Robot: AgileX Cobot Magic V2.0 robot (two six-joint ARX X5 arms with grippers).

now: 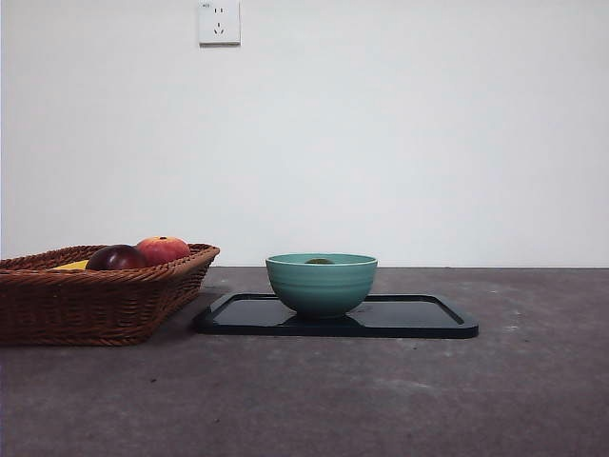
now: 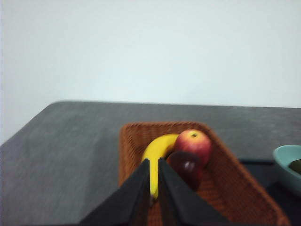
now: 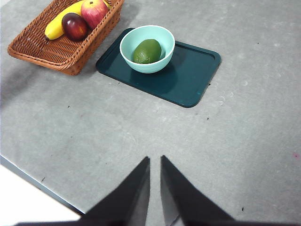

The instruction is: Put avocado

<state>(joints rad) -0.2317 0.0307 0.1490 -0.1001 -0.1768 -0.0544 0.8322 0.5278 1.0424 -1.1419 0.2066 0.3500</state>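
I see the dull dark-green avocado (image 3: 147,51) lying inside the round teal ceramic bowl (image 3: 164,39), only its top peeking over the rim in the front view. The bowl stands on the flat dark rectangular tray (image 3: 193,75), toward the end nearest the brown woven wicker basket (image 3: 42,49). That basket holds a yellow banana (image 3: 59,24), a dark maroon round fruit (image 3: 74,26) and a red-orange peach-like fruit (image 3: 94,11). My right gripper (image 3: 155,162) hangs high over bare grey table (image 3: 141,127), jaws nearly together, holding nothing. My left gripper (image 2: 154,165) hovers above the basket, jaws nearly closed, empty.

Dark-green avocado (image 3: 147,51) — inside teal bowl (image 3: 127,41)
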